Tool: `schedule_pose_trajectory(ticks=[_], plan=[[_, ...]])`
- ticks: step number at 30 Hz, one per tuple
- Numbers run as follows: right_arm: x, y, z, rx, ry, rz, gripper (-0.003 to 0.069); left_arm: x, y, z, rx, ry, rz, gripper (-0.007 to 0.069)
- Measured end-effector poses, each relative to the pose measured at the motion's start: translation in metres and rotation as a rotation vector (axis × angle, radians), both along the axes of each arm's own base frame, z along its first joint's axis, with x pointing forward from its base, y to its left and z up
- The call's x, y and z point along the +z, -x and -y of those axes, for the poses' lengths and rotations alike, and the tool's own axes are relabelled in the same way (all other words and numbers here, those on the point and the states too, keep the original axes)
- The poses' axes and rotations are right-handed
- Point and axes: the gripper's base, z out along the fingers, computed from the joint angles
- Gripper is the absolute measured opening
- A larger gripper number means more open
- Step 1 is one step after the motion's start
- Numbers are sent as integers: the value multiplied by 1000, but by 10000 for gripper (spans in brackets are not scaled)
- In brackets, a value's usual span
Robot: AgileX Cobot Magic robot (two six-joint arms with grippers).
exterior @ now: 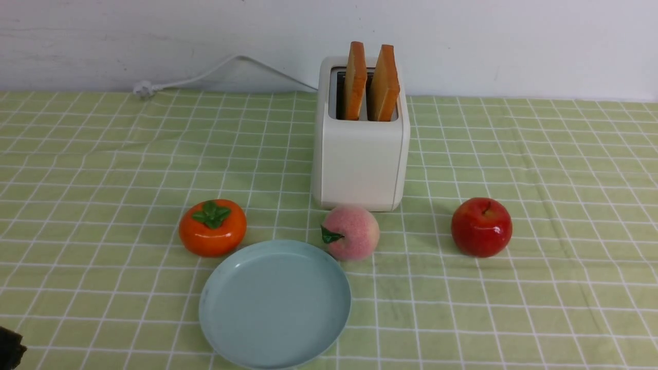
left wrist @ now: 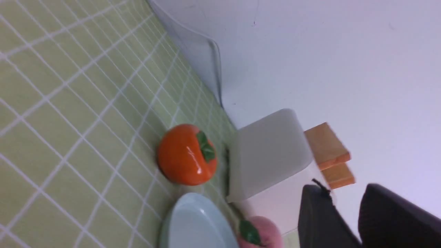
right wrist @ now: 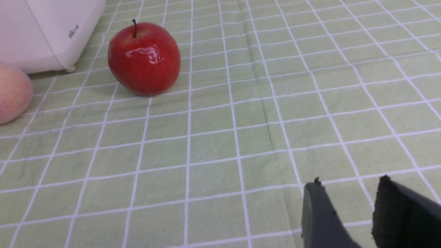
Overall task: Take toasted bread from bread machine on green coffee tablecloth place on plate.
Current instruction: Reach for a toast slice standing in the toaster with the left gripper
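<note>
Front view: both toast slices (exterior: 355,82) upright in the slots of the toaster (exterior: 362,159); plate (exterior: 275,304) nearer the robot than the toaster and to its left, bare. Peach (exterior: 351,233) sits right in front of the toaster, touching or nearly, so a low approach could knock it onto the plate. Left wrist: left end effector (left wrist: 344,203) has fingers apart, nothing between; toaster and persimmon (left wrist: 187,154) ahead. Slices stand close together, so a sloppy finger entry could pinch both or tip the toaster. Right wrist: right end effector (right wrist: 356,193) fingers apart, empty; apple (right wrist: 144,59) beside the toaster, clip risk.
</note>
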Motion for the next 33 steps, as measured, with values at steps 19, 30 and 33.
schedule_pose_trajectory(ticks=[19, 30, 33], plan=[[32, -3, -6, -64, -722, 270, 197, 102, -16, 13, -129, -534, 53, -13], [155, 17, -25, 271, -41, 108, 21, 153, -97, 60, -458, -775, 22, -13], [185, 21, -31, 365, 57, 96, 22, 160, -126, 84, -522, -838, 38, -13]])
